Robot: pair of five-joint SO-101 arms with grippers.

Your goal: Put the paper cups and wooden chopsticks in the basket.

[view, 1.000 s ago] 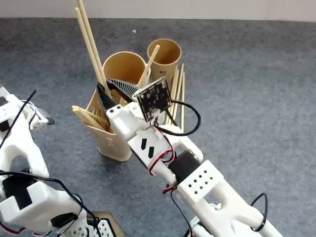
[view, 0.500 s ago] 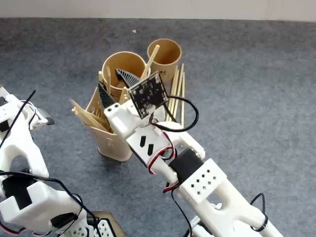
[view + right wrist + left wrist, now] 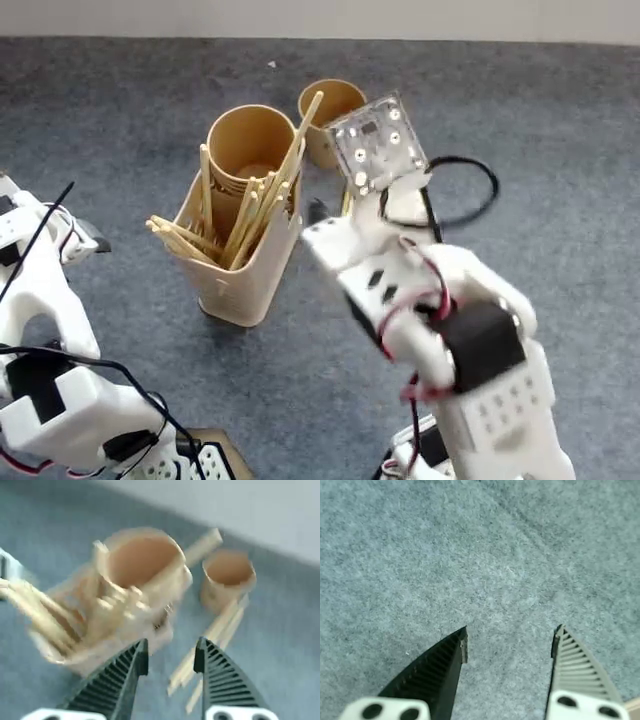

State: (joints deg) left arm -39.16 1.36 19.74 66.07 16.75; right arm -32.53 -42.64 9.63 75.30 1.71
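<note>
A beige basket (image 3: 235, 285) stands on the grey carpet and holds a stack of paper cups (image 3: 250, 150) and several wooden chopsticks (image 3: 255, 215) that lean out of it. Another paper cup (image 3: 330, 100) stands on the carpet just behind it. My right gripper (image 3: 170, 660) hangs open and empty, a little to the right of the basket (image 3: 100, 630), facing that cup (image 3: 227, 577) and several loose chopsticks (image 3: 215, 630) lying on the carpet. My left gripper (image 3: 510, 640) is open over bare carpet, with nothing between its fingers.
The left arm (image 3: 40, 300) stands at the left edge of the table, well away from the basket. The right arm's body (image 3: 440, 330) covers the carpet right of the basket. Grey carpet (image 3: 560, 150) lies open at the far right.
The right gripper held upright chopsticks over the basket, lowered them in and let go. It has since pulled back to the right, and the chopsticks now lean in the basket.
</note>
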